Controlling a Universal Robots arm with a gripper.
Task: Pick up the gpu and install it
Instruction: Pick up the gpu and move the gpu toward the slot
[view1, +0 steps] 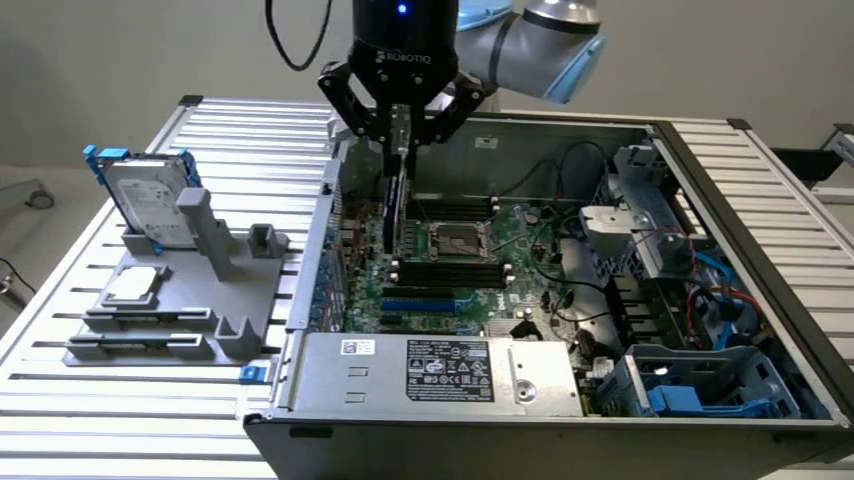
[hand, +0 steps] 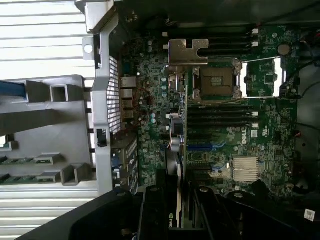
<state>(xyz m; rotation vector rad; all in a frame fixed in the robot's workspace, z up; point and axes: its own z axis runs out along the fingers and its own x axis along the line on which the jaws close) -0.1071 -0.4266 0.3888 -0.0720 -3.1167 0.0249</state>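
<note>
**Install step: gpu (view1: 395, 200) poised, not seated**

Beyond the power supply (view1: 447, 370) at the case's (view1: 534, 450) near edge, I see the card hanging edge-down over the motherboard (view1: 461, 275), by the wall on the exterior view's left. My gripper (view1: 400, 135) is clamped on it. I judge it needs squaring with its slot.

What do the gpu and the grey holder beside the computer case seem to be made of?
The gpu: likely black matt plastic shroud on circuit board, with a shiny metal bracket; seen edge-on, so unsure. The grey holder: probably matt plastic, uniformly grey and blocky.
</note>
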